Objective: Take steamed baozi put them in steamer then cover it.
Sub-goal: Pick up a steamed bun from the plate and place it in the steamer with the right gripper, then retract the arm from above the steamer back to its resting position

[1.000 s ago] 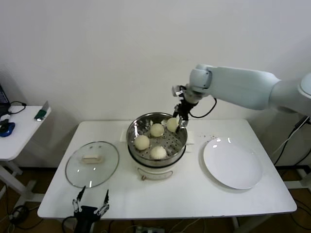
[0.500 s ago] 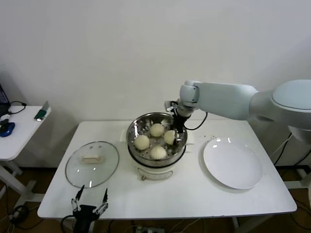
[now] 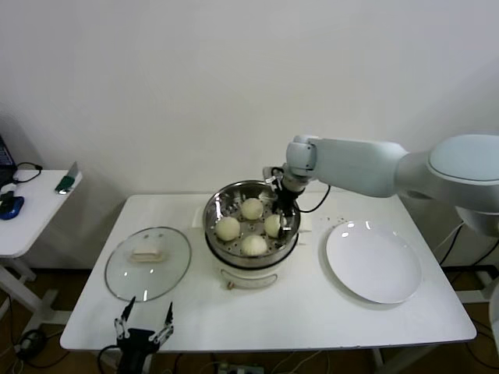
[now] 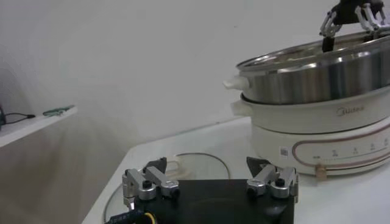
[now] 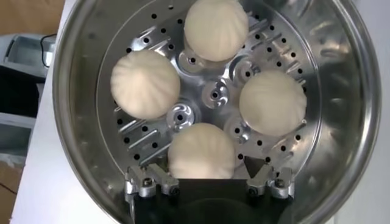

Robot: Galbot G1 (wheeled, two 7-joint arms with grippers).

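The steel steamer (image 3: pixel 213 212) stands mid-table on its white base. Four cream-white baozi lie on its perforated tray: three (image 3: pixel 252 208) (image 3: pixel 228 228) (image 3: pixel 253 245) and a fourth (image 3: pixel 272 224) at the right side. My right gripper (image 3: pixel 283 222) reaches down inside the pot, open, its fingers standing either side of that fourth baozi (image 5: pixel 202 151) with small gaps. The right wrist view shows the other three buns (image 5: pixel 216 27) (image 5: pixel 145 84) (image 5: pixel 272 102). The glass cover (image 3: pixel 148 262) with its cream handle lies flat on the table to the steamer's left. My left gripper (image 3: pixel 146 321) is open and empty at the table's front edge.
An empty white plate (image 3: pixel 374 261) lies to the right of the steamer. A small white side table (image 3: pixel 31 210) with cables stands far left. In the left wrist view the steamer (image 4: pixel 317 76) rises beyond the cover's rim (image 4: pixel 204 157).
My right gripper carried the fourth baozi from above the steamer's rim down onto the tray and has opened around it. The left arm has not moved.
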